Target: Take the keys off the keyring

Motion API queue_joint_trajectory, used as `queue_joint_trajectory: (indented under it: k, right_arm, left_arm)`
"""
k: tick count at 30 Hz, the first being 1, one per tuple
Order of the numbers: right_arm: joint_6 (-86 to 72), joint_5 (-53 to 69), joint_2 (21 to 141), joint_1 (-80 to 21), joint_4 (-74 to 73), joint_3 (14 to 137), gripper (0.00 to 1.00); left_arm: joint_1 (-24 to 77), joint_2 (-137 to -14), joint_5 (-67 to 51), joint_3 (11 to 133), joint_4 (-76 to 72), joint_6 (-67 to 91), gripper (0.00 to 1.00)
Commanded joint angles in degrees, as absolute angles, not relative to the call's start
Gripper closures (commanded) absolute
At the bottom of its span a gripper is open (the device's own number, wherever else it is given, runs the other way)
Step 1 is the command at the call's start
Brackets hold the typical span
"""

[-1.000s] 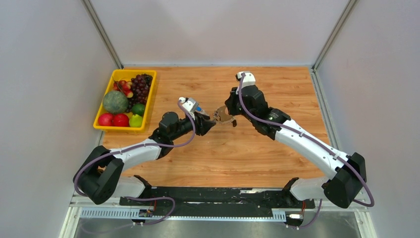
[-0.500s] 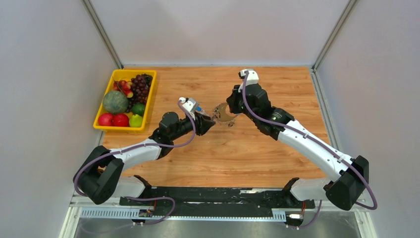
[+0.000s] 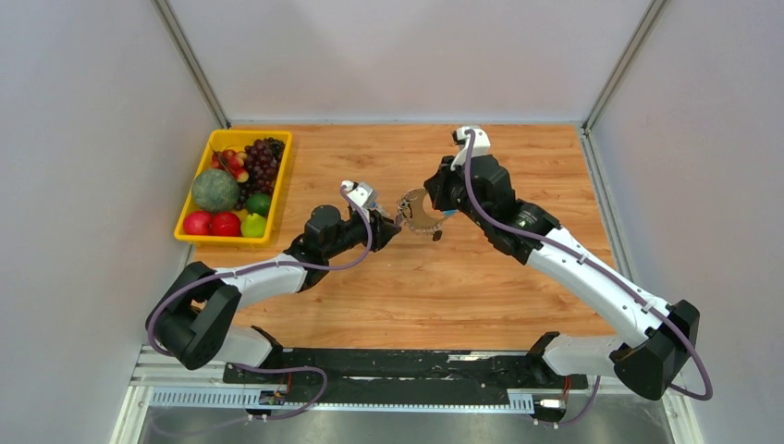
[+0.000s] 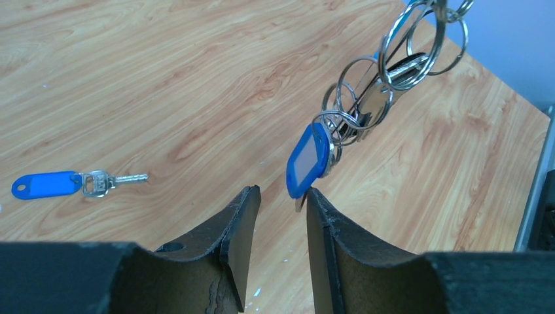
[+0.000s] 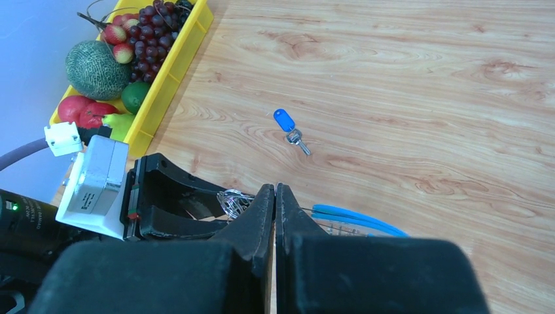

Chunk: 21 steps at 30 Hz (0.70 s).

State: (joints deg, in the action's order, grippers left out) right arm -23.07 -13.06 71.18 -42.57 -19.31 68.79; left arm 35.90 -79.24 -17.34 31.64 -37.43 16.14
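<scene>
The keyring [image 3: 418, 211] hangs above the middle of the table, and my right gripper [image 3: 436, 196] is shut on it. In the right wrist view, its blue curved segment [image 5: 357, 220] sticks out beside the closed right gripper [image 5: 275, 196]. Several small silver rings [image 4: 366, 98] dangle from it with the keys. The lowest key has a blue head [image 4: 306, 160], and its tip touches my left gripper's right fingertip [image 4: 315, 199]. My left gripper [image 4: 281, 196] is open with a narrow gap and grips nothing. One loose blue-headed key [image 4: 46, 185] lies flat on the wood.
A yellow basket [image 3: 281, 185] of fruit stands at the table's back left. The loose key [image 5: 285, 122] lies on the table between the basket [image 5: 163, 85] and the two grippers. Grey walls enclose the table on three sides.
The left jaws have narrowed and edged towards the hanging keys. The right arm has risen slightly, carrying the keyring with it.
</scene>
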Motion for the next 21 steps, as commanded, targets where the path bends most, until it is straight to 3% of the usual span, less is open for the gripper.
queue_joint_trajectory:
  k: [1, 6, 16, 19, 21]
  right_arm:
    - [-25.25, -11.04, 68.41, -42.54, -17.23, 70.88, 0.99]
    - [-25.85, -9.43, 68.36, -42.54, -17.23, 70.56, 0.99]
    - [-26.56, -6.95, 67.97, -42.54, -17.23, 69.69, 0.99]
    - [-26.62, -6.53, 67.64, -42.52, -17.28, 69.19, 0.99]
    - [-26.71, -6.04, 67.47, -42.54, -17.26, 69.01, 0.99]
  left_arm:
    - [36.08, -79.05, -17.76, 33.78, -38.27, 13.88, 0.56]
    - [35.99, -78.89, -19.61, 33.85, -38.48, 13.10, 0.48]
    - [36.04, -77.63, -16.92, 34.02, -36.59, 11.52, 0.61]
    - [36.05, -77.27, -16.70, 34.04, -36.33, 11.36, 0.45]
    - [36.04, -77.12, -16.48, 33.94, -36.30, 11.23, 0.41]
